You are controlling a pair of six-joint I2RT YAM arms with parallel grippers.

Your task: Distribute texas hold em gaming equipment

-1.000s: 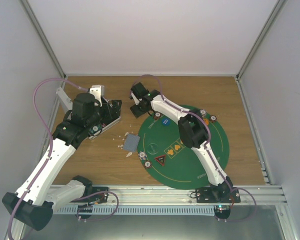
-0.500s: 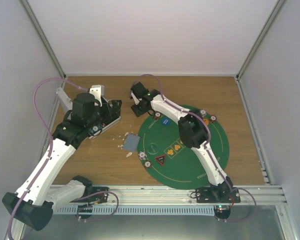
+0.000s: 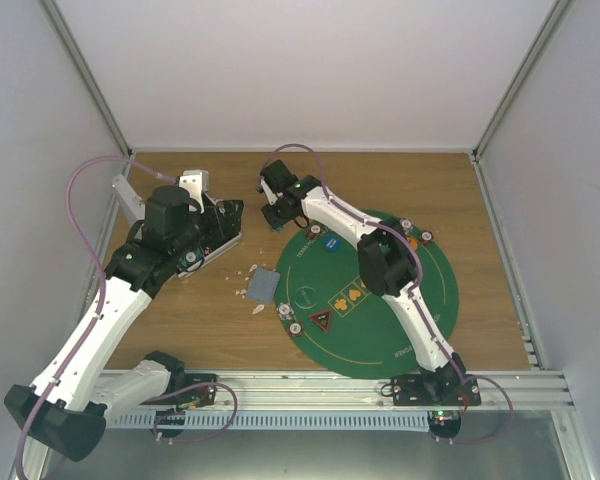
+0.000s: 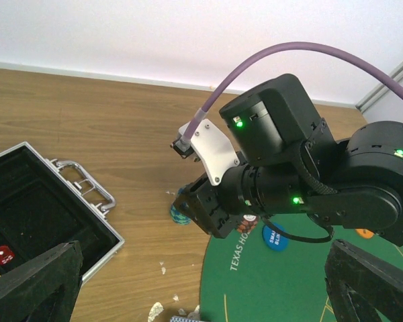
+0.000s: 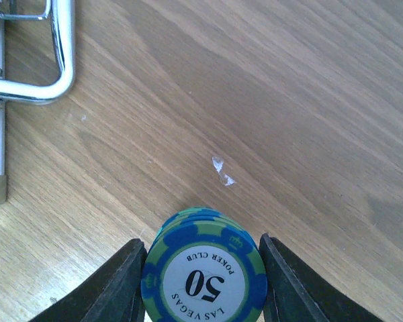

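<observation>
Blue-green poker chip stack (image 5: pixel 203 268) on counter (image 5: pixel 269 87) | right end effector (image 5: pixel 201 243) clamped its rim | left end effector (image 4: pixel 203 268) gaped empty | likely rigid, slick, shear-prone.

Probably a lab test cell: the wooden surface (image 3: pixel 440 190) is enclosed by white panels (image 3: pixel 310 70), aluminium rail (image 3: pixel 310 385) at 6 o'clock.

Two arms (image 3: pixel 100 320), one case (image 3: pixel 193 183), one mat (image 3: pixel 380 345), one card pile (image 3: pixel 264 286), three marker tokens (image 3: pixel 331 242), six chip stacks (image 5: pixel 203 268).
</observation>
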